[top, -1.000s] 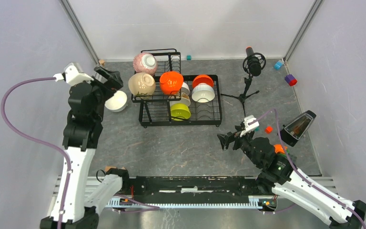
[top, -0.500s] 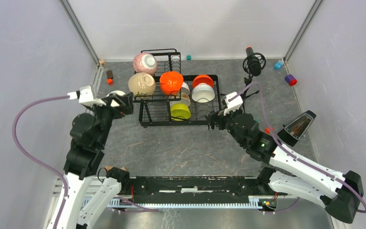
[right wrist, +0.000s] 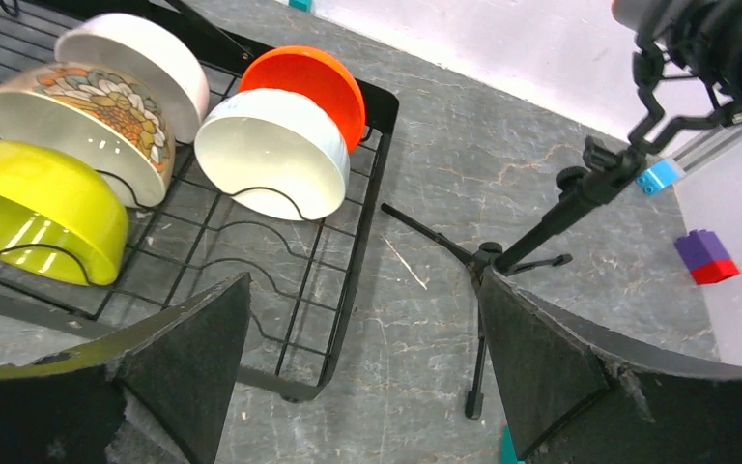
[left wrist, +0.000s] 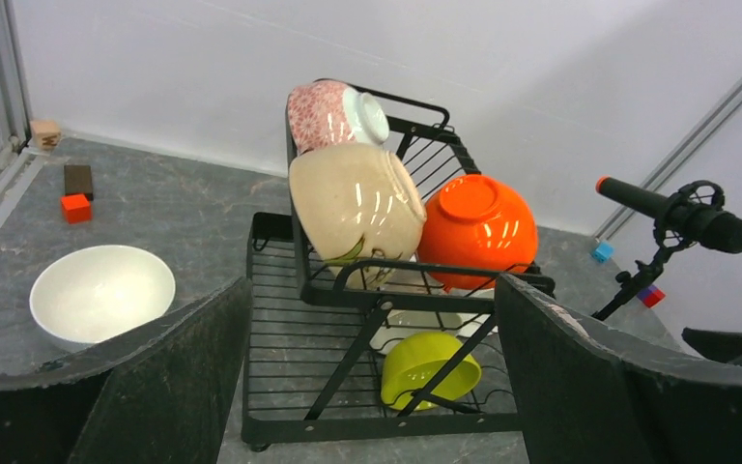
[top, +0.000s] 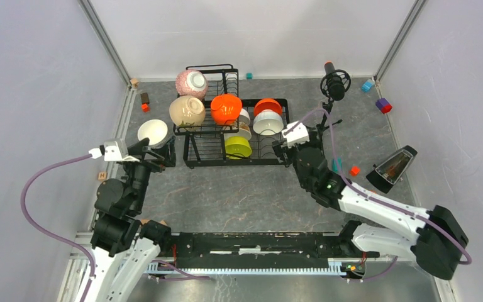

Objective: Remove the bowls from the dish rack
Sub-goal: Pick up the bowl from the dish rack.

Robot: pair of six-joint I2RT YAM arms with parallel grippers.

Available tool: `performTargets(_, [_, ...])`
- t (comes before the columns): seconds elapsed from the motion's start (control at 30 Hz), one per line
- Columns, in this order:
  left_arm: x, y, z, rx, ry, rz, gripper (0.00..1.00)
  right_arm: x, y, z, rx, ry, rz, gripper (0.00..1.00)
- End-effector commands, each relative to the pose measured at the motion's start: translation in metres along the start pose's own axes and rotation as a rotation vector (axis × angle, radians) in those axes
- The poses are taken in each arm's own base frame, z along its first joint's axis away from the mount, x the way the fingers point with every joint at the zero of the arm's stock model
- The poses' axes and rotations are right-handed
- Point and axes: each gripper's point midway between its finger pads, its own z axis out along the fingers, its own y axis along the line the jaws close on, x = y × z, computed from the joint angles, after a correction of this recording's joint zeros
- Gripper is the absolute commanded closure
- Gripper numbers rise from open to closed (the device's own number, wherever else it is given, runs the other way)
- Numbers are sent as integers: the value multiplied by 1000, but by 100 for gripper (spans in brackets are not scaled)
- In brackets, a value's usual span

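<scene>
The black wire dish rack (top: 195,157) stands mid-table. Its upper shelf holds a pink-speckled bowl (top: 191,82), a beige bowl (top: 187,111) and an orange bowl (top: 226,108). The lower tray holds a lime green bowl (top: 238,147), a white bowl (right wrist: 272,153), a second orange bowl (right wrist: 309,77) and a patterned bowl (right wrist: 87,116). Another white bowl (top: 153,133) sits upright on the table left of the rack. My left gripper (top: 161,153) is open and empty, just near of that bowl. My right gripper (top: 281,146) is open and empty at the rack's right front corner.
A black microphone on a tripod (top: 327,113) stands right of the rack, its legs close to my right gripper (right wrist: 365,280). Small coloured blocks (top: 144,102) lie at the back left and far right. A dark angled device (top: 392,167) sits at the right.
My left gripper has drawn back toward the near side, off the white bowl on the table. My right arm has swung forward to the rack's right front corner.
</scene>
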Motion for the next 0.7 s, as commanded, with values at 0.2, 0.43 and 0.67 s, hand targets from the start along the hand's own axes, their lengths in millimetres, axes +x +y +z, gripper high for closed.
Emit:
performTargets(0.2, [-17,8,-19,5,-129,36,0,-11,14,58,-98,-44,-126,15])
performTargets(0.43, [-21,7,-25,20,-157,32,0,-5,30,74,-245,-181,-333,20])
performTargets(0.67, [-22,6,-28,34,-161,27,0,14,39,91,-280,-168,-545,22])
